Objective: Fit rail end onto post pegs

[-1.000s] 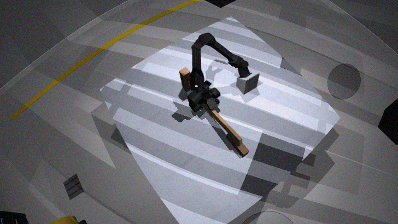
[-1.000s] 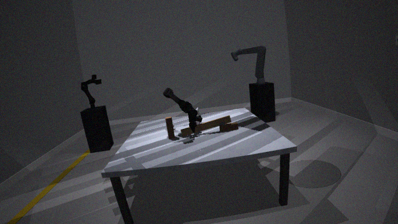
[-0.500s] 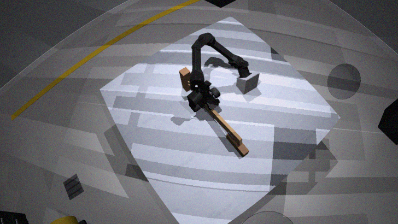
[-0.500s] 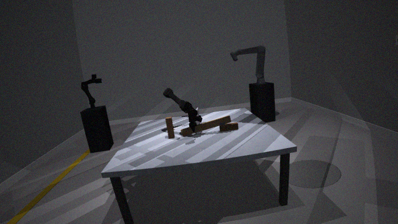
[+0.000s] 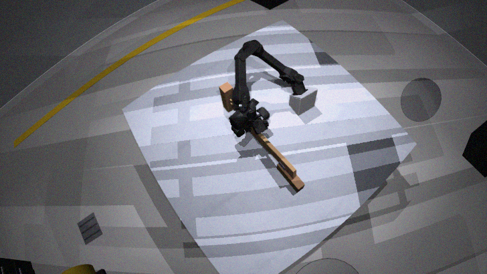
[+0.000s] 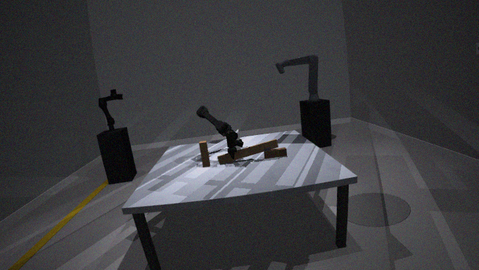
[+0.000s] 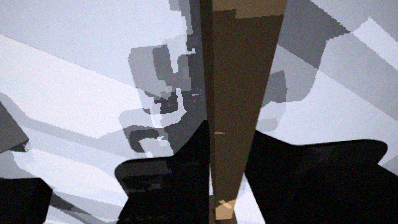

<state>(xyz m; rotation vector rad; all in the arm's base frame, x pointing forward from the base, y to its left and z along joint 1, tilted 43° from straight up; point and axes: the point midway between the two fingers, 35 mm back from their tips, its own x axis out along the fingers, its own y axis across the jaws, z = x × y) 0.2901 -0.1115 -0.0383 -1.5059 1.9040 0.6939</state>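
The long wooden rail (image 5: 276,152) (image 6: 254,149) (image 7: 245,65) slopes down toward its near end, which is low at the table. Its far end is raised over the low footboard block (image 5: 299,186) (image 6: 279,153); whether it is seated in the bracket is too small to tell. The short wooden post (image 5: 226,96) (image 6: 204,155) stands upright, with a gap between it and the rail's near end. Small pegs (image 5: 231,101) show on its side in the top view. My gripper (image 6: 232,155) (image 7: 216,123) is shut on the rail near its near end, one finger on each side. The rail's end holes are hidden.
My arm's grey base block (image 5: 302,103) stands on the table (image 5: 238,217) (image 6: 187,189), to one side of the post and rail. The arm arches over beside the post. Two other arms stand on black pedestals (image 6: 117,155) (image 6: 315,122) off the table.
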